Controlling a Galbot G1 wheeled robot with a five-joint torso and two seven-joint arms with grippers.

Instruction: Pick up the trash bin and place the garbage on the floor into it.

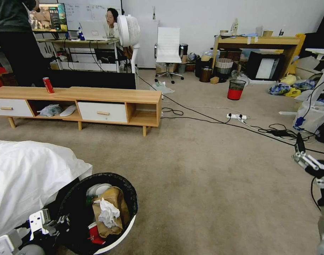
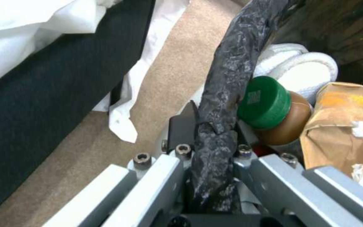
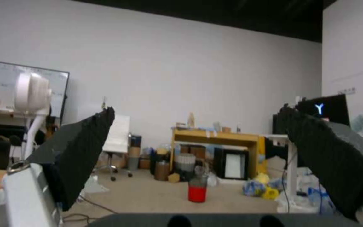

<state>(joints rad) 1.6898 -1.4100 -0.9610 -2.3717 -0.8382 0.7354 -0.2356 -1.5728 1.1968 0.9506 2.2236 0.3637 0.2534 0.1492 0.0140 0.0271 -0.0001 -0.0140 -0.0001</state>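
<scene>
The trash bin [image 1: 123,232], white with a black bag over its rim, sits low at the left of the head view. My left gripper [image 1: 64,220] is shut on the bin's black-lined rim [image 2: 232,63], one finger on either side [image 2: 213,138]. Inside lies garbage: a brown paper bag [image 1: 114,202], a crumpled white tissue [image 1: 107,212], a crushed red can [image 1: 94,234] and a green-capped bottle [image 2: 265,102]. My right gripper [image 1: 305,157] hangs at the right above the carpeted floor [image 1: 204,170]; its fingers stand wide apart with nothing between them [image 3: 197,111].
A white sheet-covered bed [image 1: 24,173] presses close on the bin's left. A low wooden cabinet [image 1: 98,95] with an upright red can [image 1: 48,85] stands ahead. Black cables and a power strip [image 1: 236,116] cross the carpet. A black mesh bin [image 1: 236,89] stands beyond.
</scene>
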